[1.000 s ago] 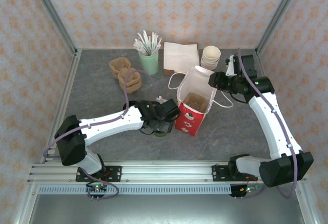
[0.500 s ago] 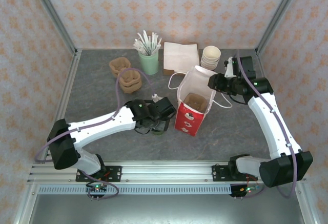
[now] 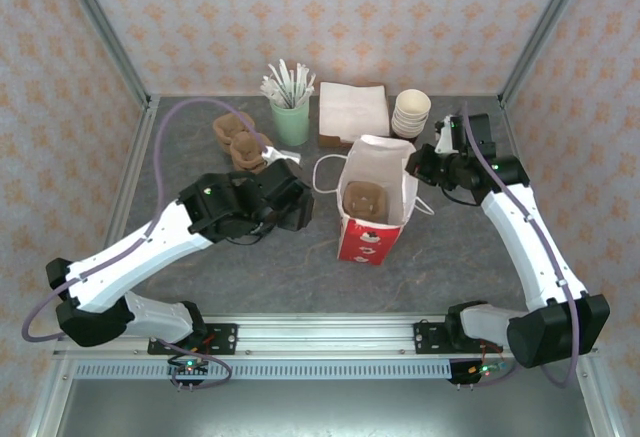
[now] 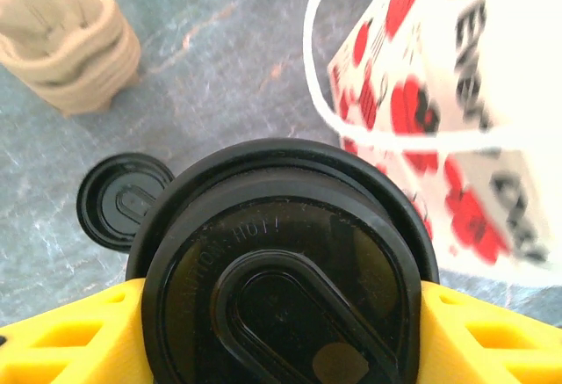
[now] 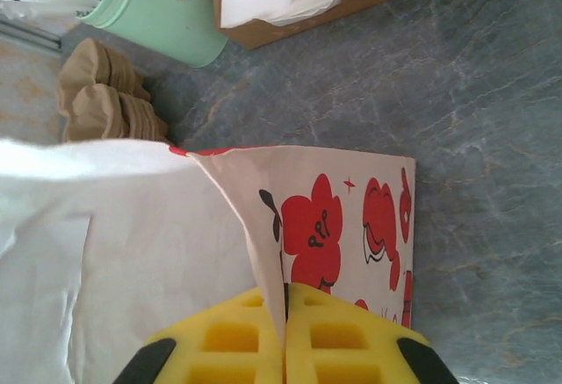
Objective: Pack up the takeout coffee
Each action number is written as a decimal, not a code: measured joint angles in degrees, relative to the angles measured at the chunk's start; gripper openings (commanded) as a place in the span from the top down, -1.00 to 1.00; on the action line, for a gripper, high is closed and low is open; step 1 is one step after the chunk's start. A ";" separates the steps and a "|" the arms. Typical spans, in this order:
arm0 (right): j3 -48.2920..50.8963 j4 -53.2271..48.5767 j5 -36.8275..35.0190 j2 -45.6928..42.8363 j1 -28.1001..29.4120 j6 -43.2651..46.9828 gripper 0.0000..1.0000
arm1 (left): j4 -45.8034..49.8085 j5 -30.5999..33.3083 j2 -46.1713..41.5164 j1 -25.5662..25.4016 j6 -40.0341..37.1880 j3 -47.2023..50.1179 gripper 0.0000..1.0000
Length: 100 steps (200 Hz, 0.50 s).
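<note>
**Coffee cup held up beside the paper bag**

From above, the left gripper (image 3: 290,207) is seen just left of the paper bag (image 3: 372,242). The bag is stood upright and open on the table (image 3: 200,247), and a brown tray (image 3: 362,198) is seen inside it. Its top edge is pinched by the right gripper (image 3: 418,165).

At the left wrist, the coffee cup (image 4: 281,270), with its black lid on, is squeezed between the yellow fingers (image 4: 61,340). It is held over the table, close to the bag. A loose lid (image 4: 118,201) is seen lying beside it.

At the right wrist, the yellow fingers (image 5: 233,344) are pressed tight on the bag's paper edge. A green cup (image 5: 158,10) is seen behind the bag.
</note>
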<state>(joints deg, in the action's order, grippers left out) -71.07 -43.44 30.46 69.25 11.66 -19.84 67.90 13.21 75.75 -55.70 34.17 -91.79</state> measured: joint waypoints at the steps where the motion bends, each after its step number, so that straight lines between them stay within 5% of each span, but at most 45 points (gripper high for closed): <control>1: 0.02 0.13 0.02 -0.02 0.04 -0.11 0.92 | 0.15 0.09 0.00 0.00 -0.04 -0.42 -0.25; 100: 1.22 10.54 -9.07 -1.18 14.56 -20.50 1.00 | 12.70 5.33 5.88 0.00 -4.98 -26.91 -0.25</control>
<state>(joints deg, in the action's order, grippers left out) -69.84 -32.91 21.39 68.07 26.22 -40.34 80.60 18.55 81.62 -55.70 29.19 -118.69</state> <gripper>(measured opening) 0.055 0.631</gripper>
